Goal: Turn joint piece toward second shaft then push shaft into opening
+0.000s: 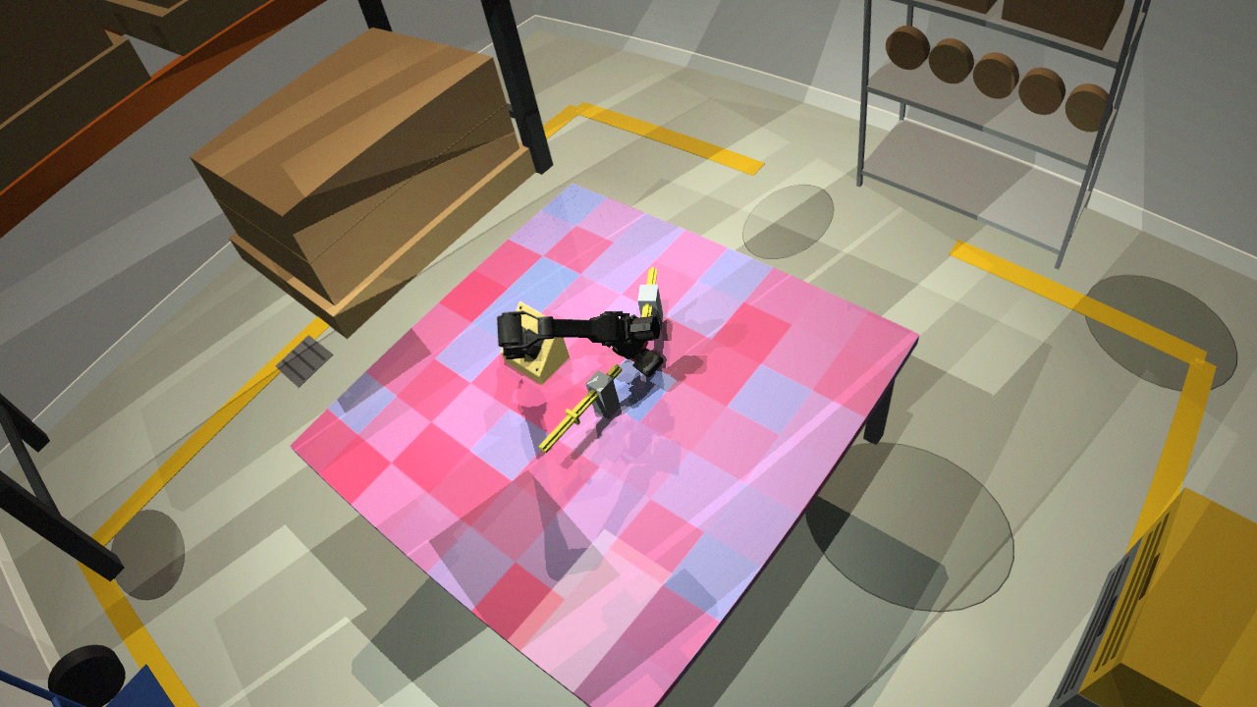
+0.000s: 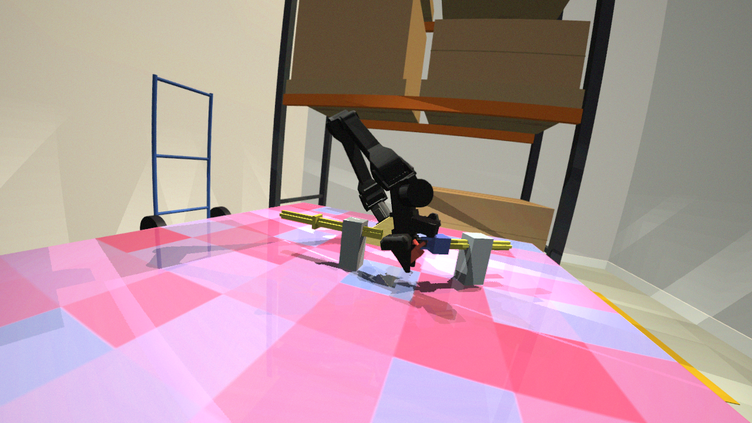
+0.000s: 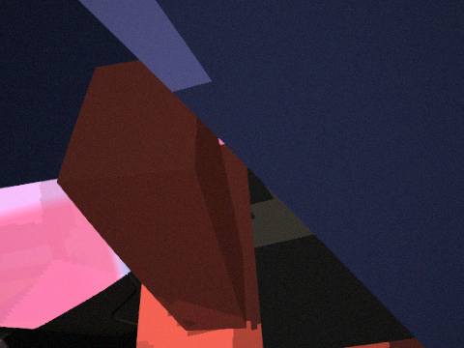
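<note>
Gripper, black: lowered between two blocks, its fingers closed on the red joint piece, which is mostly hidden by them in the exterior view and is seen large in the wrist view.

Blue end piece: carried on the inner end of the fixed shaft, just beside the red part. Whether the opening is lined up with the second shaft cannot be told.

Fixed shaft, yellow, ribbed: held through the upper part of the fixed shaft's block, pale grey, upright.

Second shaft, yellow, ribbed: borne by the second block, grey, upright. Its collar is placed on the outer side, apart from the block. Its inner end is seen near the gripper; the two shafts are set at an angle.

Arm, black: bent over the work, mounted at a pale yellow base.

Bench: topped in pink, red and pale blue squares; both blocks are stood upon it.

Blue hand truck: stood beyond the bench.
</note>
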### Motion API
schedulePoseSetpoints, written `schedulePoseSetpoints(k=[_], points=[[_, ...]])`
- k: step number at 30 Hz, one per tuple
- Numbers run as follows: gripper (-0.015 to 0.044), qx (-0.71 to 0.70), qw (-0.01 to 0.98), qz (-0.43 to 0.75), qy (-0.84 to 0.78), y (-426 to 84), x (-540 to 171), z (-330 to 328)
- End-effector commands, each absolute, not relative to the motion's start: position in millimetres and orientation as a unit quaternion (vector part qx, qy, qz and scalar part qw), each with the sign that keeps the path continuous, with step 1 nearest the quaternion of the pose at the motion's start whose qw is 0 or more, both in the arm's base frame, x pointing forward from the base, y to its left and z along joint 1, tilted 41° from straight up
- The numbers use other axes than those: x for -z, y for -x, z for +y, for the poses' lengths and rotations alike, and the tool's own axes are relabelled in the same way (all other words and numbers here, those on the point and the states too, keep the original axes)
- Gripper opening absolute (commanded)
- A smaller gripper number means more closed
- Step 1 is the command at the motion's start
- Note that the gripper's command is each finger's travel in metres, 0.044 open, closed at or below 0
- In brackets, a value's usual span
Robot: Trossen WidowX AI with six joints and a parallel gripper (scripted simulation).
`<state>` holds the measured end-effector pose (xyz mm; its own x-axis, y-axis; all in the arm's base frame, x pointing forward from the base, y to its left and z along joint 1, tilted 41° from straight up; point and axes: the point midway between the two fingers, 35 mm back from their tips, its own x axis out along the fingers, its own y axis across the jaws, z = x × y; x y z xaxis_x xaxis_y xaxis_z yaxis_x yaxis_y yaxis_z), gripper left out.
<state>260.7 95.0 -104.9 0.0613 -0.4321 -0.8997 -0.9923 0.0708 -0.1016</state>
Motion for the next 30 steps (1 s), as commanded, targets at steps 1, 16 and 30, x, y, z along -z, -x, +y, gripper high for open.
schedulePoseSetpoints(k=[1, 16, 30], points=[[0.0182, -0.333, 0.418, 0.598, 0.597, -260.7, 105.0, 94.2], [0.0182, -0.333, 0.418, 0.598, 0.597, -260.7, 105.0, 94.2], [0.0147, -0.333, 0.421, 0.599, 0.595, -260.7, 104.9, 95.0]])
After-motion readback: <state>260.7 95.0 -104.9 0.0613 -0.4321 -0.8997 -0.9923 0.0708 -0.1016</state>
